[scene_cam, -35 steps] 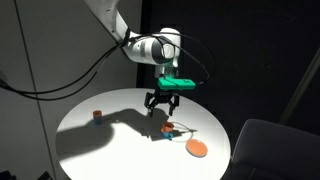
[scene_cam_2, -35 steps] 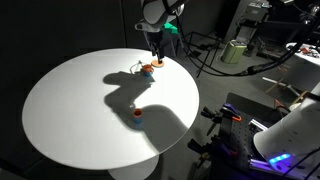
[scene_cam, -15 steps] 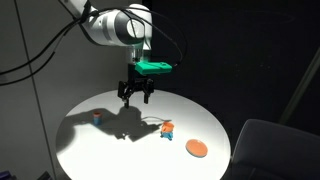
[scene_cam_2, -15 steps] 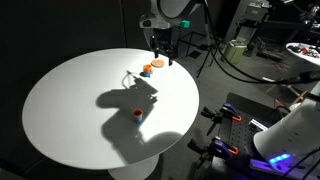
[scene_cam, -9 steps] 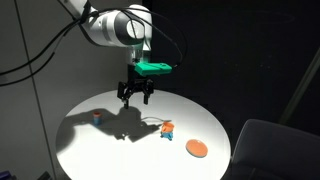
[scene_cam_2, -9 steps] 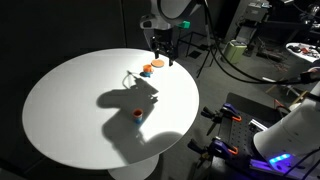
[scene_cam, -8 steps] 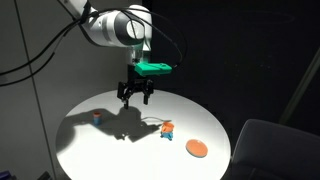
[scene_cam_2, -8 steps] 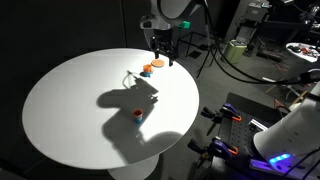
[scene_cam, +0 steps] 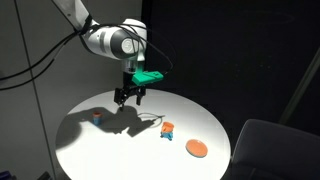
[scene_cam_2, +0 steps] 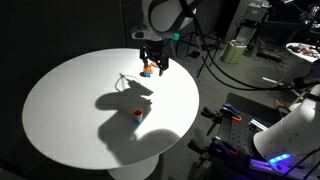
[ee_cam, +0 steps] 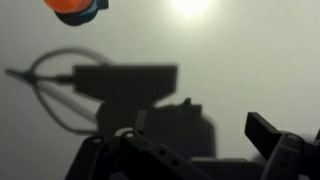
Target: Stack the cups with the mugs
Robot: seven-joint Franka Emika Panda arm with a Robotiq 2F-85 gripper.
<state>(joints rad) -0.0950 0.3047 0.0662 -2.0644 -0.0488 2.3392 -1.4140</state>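
The cup (scene_cam: 97,115) is a tiny red-orange and blue piece standing alone on the round white table (scene_cam: 100,150); it also shows in an exterior view (scene_cam_2: 137,113). The mug (scene_cam: 167,129), orange above and light blue below, stands upright nearer the flat orange disc (scene_cam: 197,148), and shows just beside the gripper in an exterior view (scene_cam_2: 146,70). My gripper (scene_cam: 128,97) (scene_cam_2: 152,62) hangs open and empty above the table between cup and mug. In the wrist view the jaws (ee_cam: 185,150) are apart, and an orange and blue piece (ee_cam: 75,8) sits at the top left; which one it is I cannot tell.
The table (scene_cam_2: 70,100) is lit hard, and the arm's dark shadow lies across it. The table edge is close behind the disc. A dark chair (scene_cam: 275,150) stands beside the table. Lab gear and cables (scene_cam_2: 270,130) crowd the floor past the table's rim.
The gripper was above the mug, then moved clear of it with nothing held. Since half a second ago it has shifted sideways, towards the cup's side.
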